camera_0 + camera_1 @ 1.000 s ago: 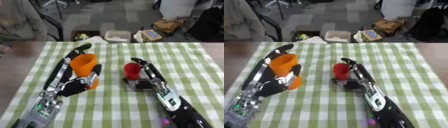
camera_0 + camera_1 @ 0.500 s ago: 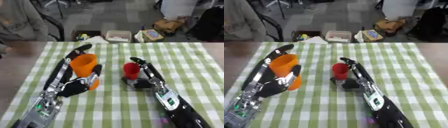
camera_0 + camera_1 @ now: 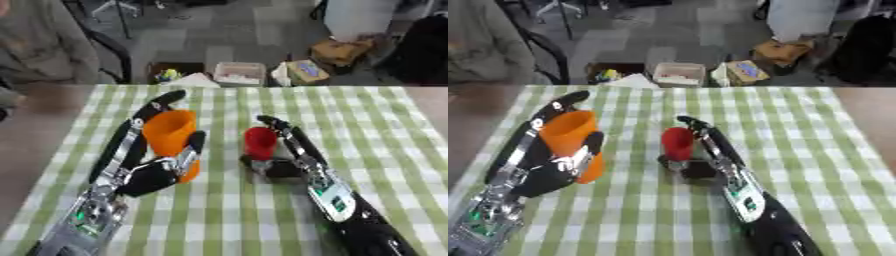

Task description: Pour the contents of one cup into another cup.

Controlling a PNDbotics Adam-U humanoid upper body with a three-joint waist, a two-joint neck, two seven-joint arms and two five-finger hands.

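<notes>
Gripping the orange cup (image 3: pixel 169 133) upright, the left hand (image 3: pixel 147 172) wraps it while the right hand (image 3: pixel 284 152) clasps the red cup (image 3: pixel 260 142) beside it.

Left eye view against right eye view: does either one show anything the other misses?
Only the left eye view shows a wider strip of bare brown table left of the cloth. Both views show bare table beyond the cloth's right edge. Both share the rest: the left hand with fingers and thumb around the orange cup, the right hand beside the red cup with fingers along its right side, both cups upright, the orange one held above the green checked cloth, and boxes on the floor beyond.
</notes>
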